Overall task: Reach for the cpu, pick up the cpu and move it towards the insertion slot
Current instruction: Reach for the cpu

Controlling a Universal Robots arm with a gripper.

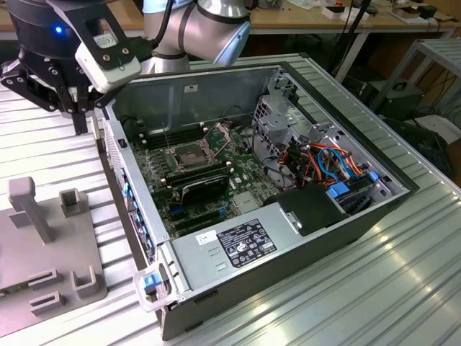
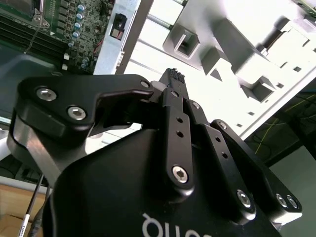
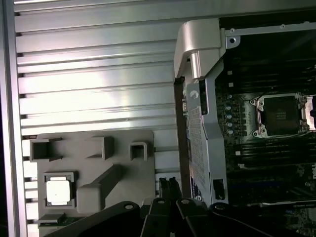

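Ribbed desk (image 1: 374,288). Open computer case (image 1: 194,90) mid-desk. Arm (image 1: 209,29) behind case, wrist turned down. Grey fixture (image 1: 50,245) beside case. Gripper (image 1: 81,126) vertical between case and fixture, jaws pressed together, empty. Insertion slot (image 1: 189,155) inside case. Cpu (image 3: 58,190) seated in fixture pocket.

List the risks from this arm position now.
1. The gripper hangs beside the case wall; a sideways move could clip it.
2. The cpu lies in a pocket of the fixture among raised blocks; an off-centre descent could strike them.
3. The insertion slot sits behind that wall; a low carry could catch the edge.
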